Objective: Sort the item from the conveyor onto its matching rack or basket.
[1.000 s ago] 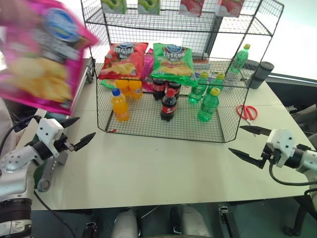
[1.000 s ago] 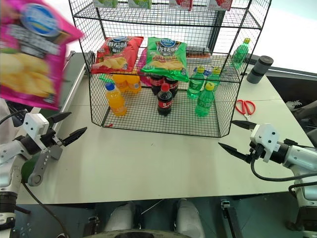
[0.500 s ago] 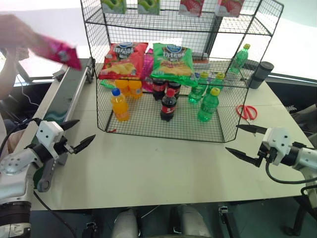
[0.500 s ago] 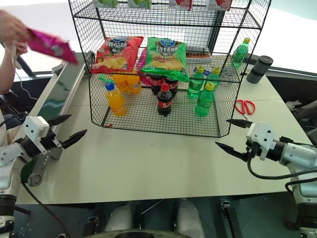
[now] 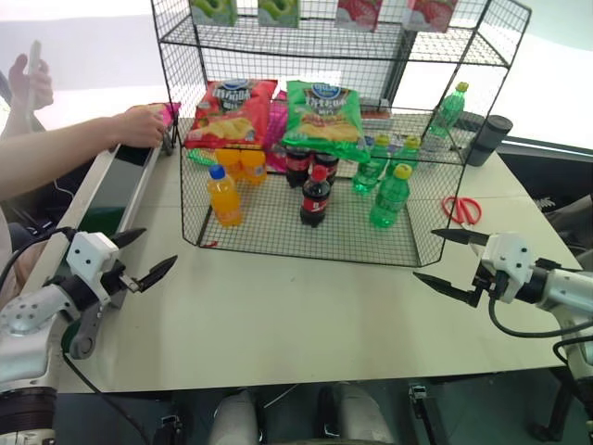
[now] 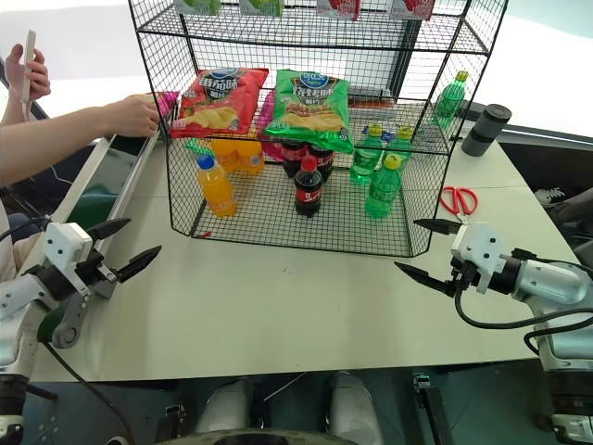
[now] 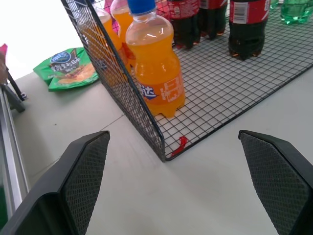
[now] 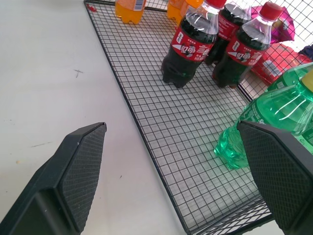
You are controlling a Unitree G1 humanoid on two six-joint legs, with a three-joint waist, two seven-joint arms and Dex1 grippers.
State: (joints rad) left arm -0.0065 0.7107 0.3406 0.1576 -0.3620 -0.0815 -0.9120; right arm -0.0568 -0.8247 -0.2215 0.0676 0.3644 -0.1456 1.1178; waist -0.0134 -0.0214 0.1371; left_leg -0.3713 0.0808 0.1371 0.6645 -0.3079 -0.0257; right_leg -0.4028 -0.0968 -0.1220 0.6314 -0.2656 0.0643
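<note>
Magenta-pink crisp bag (image 5: 167, 113) held under person's hand (image 5: 141, 127) at conveyor (image 5: 119, 190) far end, far beyond left gripper (image 5: 137, 259), the nearer; both left and right gripper (image 5: 448, 260) seen open, empty.

Right tool (image 8: 178, 181) fingers spread wide, nothing between them, above white tabletop (image 8: 54, 83). Black wire rack (image 8: 176, 142) floor ahead. On rack floor: three cola bottles (image 8: 188, 46) upright, green bottle (image 8: 266, 115) just beside them, orange bottles (image 8: 129, 7) at far edge.
</note>
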